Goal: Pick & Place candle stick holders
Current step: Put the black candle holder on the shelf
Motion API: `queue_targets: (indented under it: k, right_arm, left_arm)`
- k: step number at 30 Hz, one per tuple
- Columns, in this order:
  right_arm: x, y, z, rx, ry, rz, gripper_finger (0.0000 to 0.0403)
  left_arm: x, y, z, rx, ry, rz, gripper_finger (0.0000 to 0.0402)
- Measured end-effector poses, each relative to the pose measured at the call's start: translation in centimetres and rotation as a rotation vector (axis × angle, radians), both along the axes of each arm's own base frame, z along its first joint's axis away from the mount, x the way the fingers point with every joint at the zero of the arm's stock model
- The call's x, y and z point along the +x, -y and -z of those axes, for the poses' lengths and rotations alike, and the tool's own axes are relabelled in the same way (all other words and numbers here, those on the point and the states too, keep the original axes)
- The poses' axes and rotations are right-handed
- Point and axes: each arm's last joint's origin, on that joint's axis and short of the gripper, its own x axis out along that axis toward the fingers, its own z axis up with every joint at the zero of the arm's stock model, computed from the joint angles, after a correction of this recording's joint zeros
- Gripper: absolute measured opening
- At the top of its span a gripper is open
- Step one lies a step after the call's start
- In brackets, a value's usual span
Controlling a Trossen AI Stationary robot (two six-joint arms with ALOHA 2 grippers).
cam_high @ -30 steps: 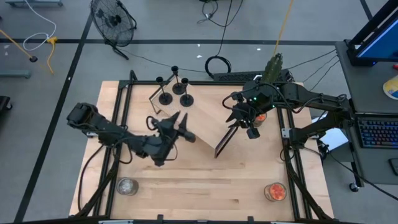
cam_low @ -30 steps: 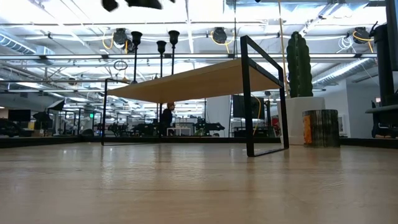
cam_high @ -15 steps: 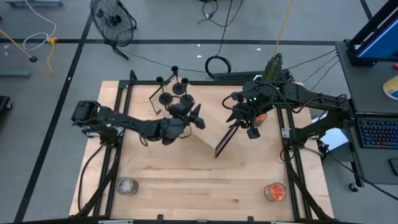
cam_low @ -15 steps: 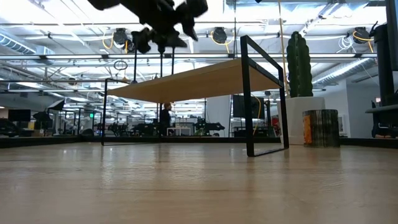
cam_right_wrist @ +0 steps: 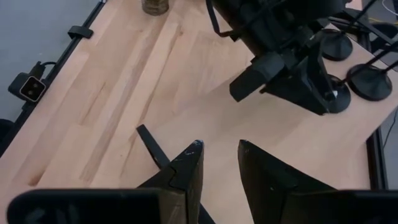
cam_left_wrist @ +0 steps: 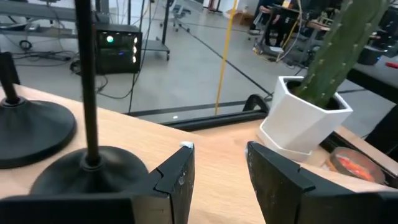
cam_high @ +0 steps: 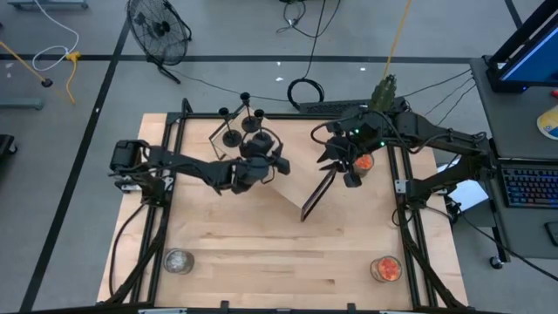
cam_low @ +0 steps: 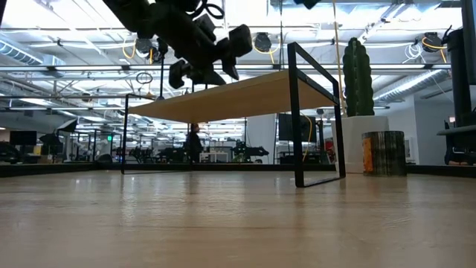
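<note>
Left gripper (cam_high: 281, 162) now moved beside three candle stick holders (cam_high: 247, 131), fingers apart, right gripper (cam_high: 336, 166) likewise apart, empty.

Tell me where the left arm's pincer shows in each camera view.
High view: left pincer, open, mid-table beside the candle stick holders.
Low view: pincer top centre, above the shelf.
Left wrist view: its fingers, bottom edge.
Right wrist view: pincer upper right, near the holders.
Shared landmark: the candle stick holders.
</note>
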Motion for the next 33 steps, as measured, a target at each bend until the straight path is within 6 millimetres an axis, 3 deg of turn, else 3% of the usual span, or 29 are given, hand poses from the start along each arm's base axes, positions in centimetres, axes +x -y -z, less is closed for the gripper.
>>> queue_targets:
  k: [13, 33]
  right_arm:
    - [-0.1, 0.7, 0.0, -0.019, 0.004, 0.009, 0.0093]
    - [-0.1, 0.7, 0.0, -0.038, 0.008, -0.008, 0.0093]
  left_arm:
    - [-0.4, -2.1, 0.8, -0.066, -0.048, -0.005, 0.0152]
    - [-0.9, -3.1, 1.4, -0.125, -0.041, -0.084, 0.0152]
